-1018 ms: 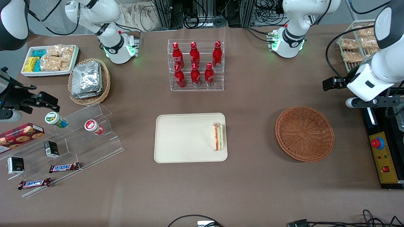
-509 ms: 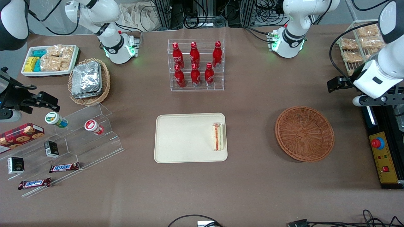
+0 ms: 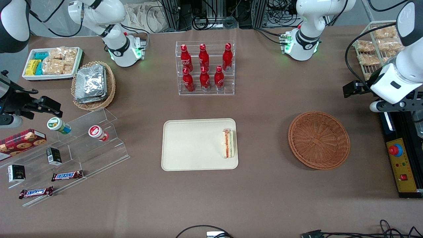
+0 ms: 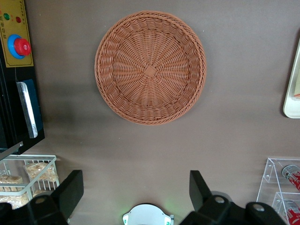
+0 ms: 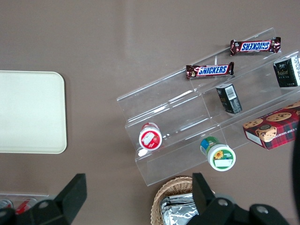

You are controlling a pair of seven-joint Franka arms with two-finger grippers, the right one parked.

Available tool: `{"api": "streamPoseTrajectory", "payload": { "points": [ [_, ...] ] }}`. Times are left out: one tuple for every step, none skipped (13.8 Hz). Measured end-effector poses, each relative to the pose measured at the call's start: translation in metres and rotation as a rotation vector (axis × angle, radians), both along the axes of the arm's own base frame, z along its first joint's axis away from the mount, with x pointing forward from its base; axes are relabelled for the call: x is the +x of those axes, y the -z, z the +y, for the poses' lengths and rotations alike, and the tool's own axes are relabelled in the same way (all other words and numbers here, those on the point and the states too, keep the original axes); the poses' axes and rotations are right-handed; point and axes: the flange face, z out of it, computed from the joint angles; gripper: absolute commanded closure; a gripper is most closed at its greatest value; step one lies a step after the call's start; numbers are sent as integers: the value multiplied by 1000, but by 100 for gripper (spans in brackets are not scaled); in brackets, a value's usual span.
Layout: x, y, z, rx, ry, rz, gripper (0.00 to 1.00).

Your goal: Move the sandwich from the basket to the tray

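the tray (image 3: 185, 145) lies flat on the counter (image 3: 264, 198), well apart from the jaws, toward the parked arm's end from them. the sandwich (image 3: 228, 143) rests on it, standing on its edge so the red and pale layers face up, hard against the tray's rim on the side nearest the basket. that spot looks like the shortest carry from the basket, which would explain why it sits at the edge and not in the middle. judging by this, the placing is already done.

the basket (image 3: 319, 140) sits between the tray and the jaws, near the jaws but lower, on the counter. the wrist view looks straight down into it (image 4: 150, 68) and shows only bare weave, nothing left inside.

the gripper (image 3: 385, 106) hangs high over the counter at the working arm's end, clear of the basket and farther from the front camera than it, just beside the black control box (image 3: 401, 163) with its red button. in the wrist view the jaws stand wide apart and hold nothing, one black finger (image 4: 70, 190) at each side with bare counter between. raised and spread like this, they seem to be out of the way after release, so little looks left beyond parking the arm.
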Motion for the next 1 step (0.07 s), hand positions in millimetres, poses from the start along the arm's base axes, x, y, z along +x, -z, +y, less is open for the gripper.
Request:
{"api": "streamPoseTrajectory", "payload": {
  "points": [
    [0,0,0,0,0,0,0]
  ]
}}
